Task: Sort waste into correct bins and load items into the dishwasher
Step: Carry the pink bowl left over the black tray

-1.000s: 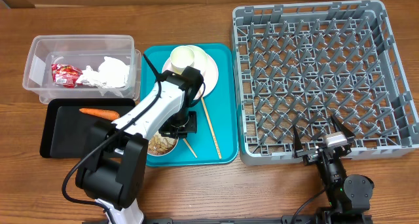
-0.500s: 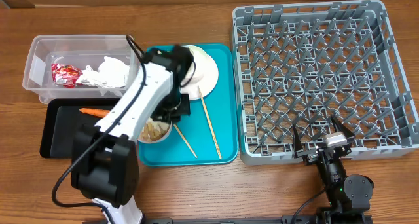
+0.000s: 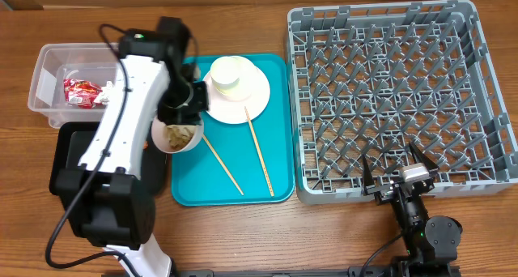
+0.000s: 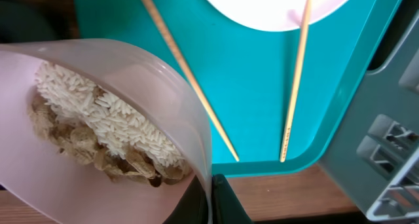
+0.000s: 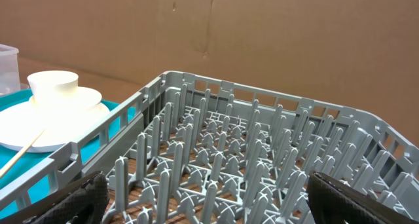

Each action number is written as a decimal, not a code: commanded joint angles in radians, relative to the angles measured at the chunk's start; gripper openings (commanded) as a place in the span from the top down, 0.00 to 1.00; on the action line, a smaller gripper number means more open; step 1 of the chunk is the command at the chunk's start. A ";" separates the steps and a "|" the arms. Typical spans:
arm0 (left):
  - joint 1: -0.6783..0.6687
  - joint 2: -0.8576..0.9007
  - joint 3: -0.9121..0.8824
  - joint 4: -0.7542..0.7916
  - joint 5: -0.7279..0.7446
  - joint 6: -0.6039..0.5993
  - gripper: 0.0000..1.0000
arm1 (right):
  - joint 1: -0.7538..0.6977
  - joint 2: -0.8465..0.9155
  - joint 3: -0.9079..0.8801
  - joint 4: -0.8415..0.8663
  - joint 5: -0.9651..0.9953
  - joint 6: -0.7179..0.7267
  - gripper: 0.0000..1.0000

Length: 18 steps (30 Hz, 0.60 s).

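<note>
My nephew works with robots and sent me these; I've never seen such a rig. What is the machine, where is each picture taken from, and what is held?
Two robot arms stand at a wooden table, each ending in a two-finger gripper. One picture looks down from above; the other two come from wrist cameras. The left gripper is shut on the rim of a bowl of rice and beige scraps, held over the left edge of the teal tray. On that tray lie a plate with a cup on it and two chopsticks. Further left are a clear tub holding a red wrapper and a black tray. At the front edge of the grey dish rack the right gripper hangs open, empty.
</note>
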 commanded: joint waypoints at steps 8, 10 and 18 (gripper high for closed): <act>0.328 -0.031 0.028 0.001 0.369 0.279 0.96 | 0.004 -0.008 -0.010 0.005 0.005 0.008 0.00; 0.386 -0.031 0.028 -0.002 0.425 0.314 0.96 | 0.004 -0.008 -0.010 0.005 0.005 0.008 0.00; 0.573 -0.031 0.024 -0.021 0.476 0.391 0.96 | 0.004 -0.008 -0.010 0.005 0.005 0.008 0.00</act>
